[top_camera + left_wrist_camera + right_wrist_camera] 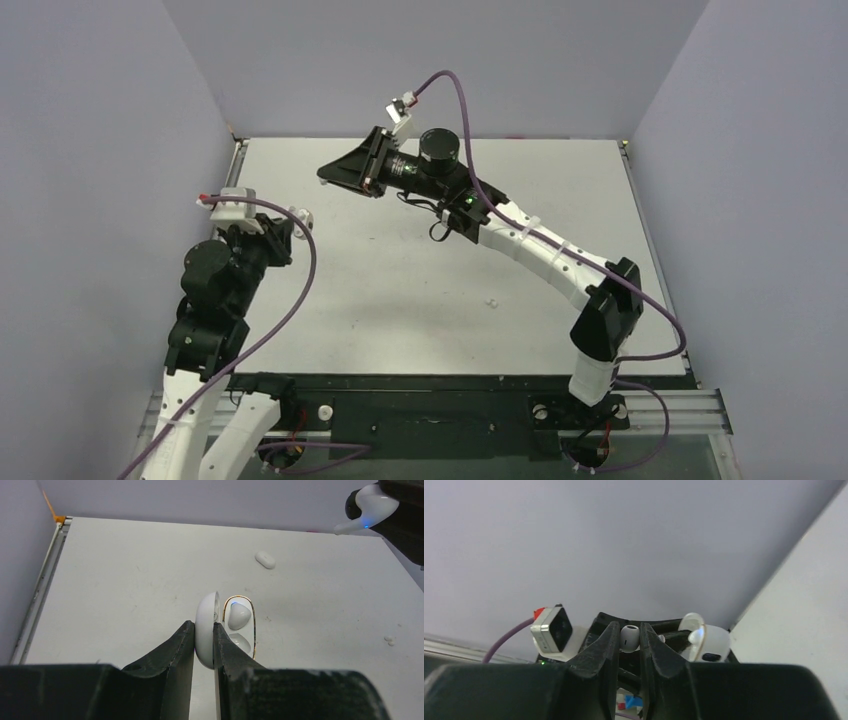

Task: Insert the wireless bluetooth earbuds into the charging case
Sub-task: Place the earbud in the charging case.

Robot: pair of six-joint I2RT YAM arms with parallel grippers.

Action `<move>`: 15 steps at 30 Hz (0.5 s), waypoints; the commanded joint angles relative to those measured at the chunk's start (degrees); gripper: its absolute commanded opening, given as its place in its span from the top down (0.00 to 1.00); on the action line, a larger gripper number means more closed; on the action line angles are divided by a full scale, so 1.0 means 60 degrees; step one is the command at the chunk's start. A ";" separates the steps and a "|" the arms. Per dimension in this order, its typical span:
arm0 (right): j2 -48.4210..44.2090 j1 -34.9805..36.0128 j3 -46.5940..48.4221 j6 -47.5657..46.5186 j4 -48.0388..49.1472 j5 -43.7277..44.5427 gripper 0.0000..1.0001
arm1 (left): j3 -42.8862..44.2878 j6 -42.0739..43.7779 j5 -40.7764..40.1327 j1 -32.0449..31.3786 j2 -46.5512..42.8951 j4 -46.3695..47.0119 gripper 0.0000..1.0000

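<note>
My left gripper is pinched tight on the upright lid of the small glossy white pebble-shaped charging case. I hold it near the left edge of the flat white table, about midway between the near and far edges. The case hangs open, its gold-rimmed body turned to my right, and it is well clear of the surface. One seated white earbud sits in the upper socket.

To the right, well apart from the case, a few tiny white specks lie on the table, with a broad stretch of surface around them running to the right edge.

Farther out, a smooth white pebble-shaped object lies flat on the table, between the case and the far edge.

My right gripper hovers above the table toward the far edge, left of centre. Its fingers are closed on a stemmed white earbud that shows a blue light in the left wrist view.

A metal rail lines the left edge. Plain lavender-grey walls stand close along the left, far and right edges.
</note>
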 commanded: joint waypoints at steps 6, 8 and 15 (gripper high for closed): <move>0.0642 0.0707 0.1075 0.1868 0.1295 0.0058 1.00 | 0.1013 -0.0563 0.0940 0.0009 0.1315 0.1414 1.00; 0.0479 0.0742 0.1014 0.1578 0.1004 0.0240 1.00 | 0.1177 -0.0585 0.0998 0.0016 0.1472 0.1554 1.00; -0.0164 0.0683 0.0234 0.1048 0.0407 0.0733 1.00 | 0.1403 -0.0535 0.1264 0.0017 0.1570 0.1672 1.00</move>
